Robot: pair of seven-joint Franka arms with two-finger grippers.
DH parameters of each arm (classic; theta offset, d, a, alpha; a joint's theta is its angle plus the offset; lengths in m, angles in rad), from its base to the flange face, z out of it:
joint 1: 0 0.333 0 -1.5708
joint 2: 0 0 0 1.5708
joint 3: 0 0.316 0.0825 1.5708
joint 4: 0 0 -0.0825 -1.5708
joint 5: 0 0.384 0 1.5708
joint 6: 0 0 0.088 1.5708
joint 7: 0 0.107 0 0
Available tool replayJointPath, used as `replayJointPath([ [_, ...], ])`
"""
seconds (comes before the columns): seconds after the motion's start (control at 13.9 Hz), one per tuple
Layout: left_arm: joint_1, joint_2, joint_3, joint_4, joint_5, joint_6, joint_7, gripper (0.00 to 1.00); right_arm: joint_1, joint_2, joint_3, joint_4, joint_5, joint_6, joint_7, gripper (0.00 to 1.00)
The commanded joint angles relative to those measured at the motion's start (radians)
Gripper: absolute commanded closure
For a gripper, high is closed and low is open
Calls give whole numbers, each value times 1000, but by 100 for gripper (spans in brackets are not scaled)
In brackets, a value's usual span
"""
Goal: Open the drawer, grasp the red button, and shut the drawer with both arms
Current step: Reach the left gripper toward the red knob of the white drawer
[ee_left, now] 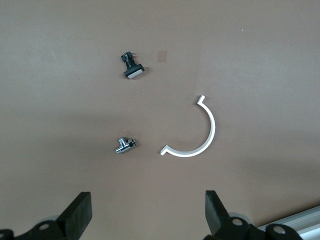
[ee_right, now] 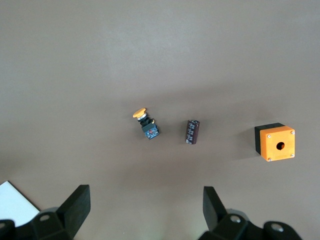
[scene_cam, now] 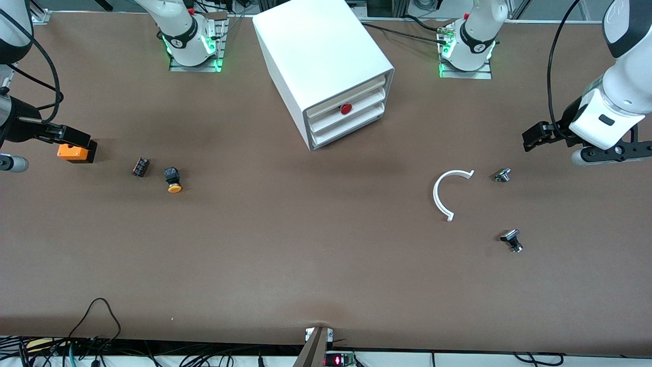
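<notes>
At the left edge of the front view the right gripper [scene_cam: 66,136] hangs over the orange cube [scene_cam: 76,152], a matte box with a round hole in its face; its black fingers [ee_right: 75,207] are spread wide in the right wrist view. Just right of it lie a small dark cylinder [scene_cam: 141,166] and a yellow-capped button [scene_cam: 173,179] with a dark boxy body. At upper centre stands the smooth white boxy cabinet [scene_cam: 326,56], angled on the brown table [scene_cam: 305,244]. Its middle drawer [scene_cam: 351,114] is pushed in, and the button [scene_cam: 346,108], its glossy round red cap showing, sits at that drawer's front, well apart from both grippers. Further right lie a thin white plastic arc [scene_cam: 445,193], a small shiny metal fitting [scene_cam: 502,175] and a black-capped switch [scene_cam: 512,239]. At the right edge the left gripper [scene_cam: 535,137] hovers over bare table, its fingers [ee_left: 80,212] spread apart.
</notes>
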Motion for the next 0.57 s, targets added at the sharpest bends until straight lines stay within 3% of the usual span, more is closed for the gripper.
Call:
replayJointPath([
  [0.0,0,13,-5,31,3,-40,43,5,-3,-8,3,10,18,-21,12,0],
  [0.14,0,13,-3,31,-23,-43,104,6,-3,-6,4,10,17,-21,6,0],
  [0.22,0,17,-3,31,-28,-42,103,1,-2,-6,9,10,15,-21,12,0],
  [0.5,0,33,-6,3,-108,-69,114,0,10,3,12,10,6,-16,20,0],
])
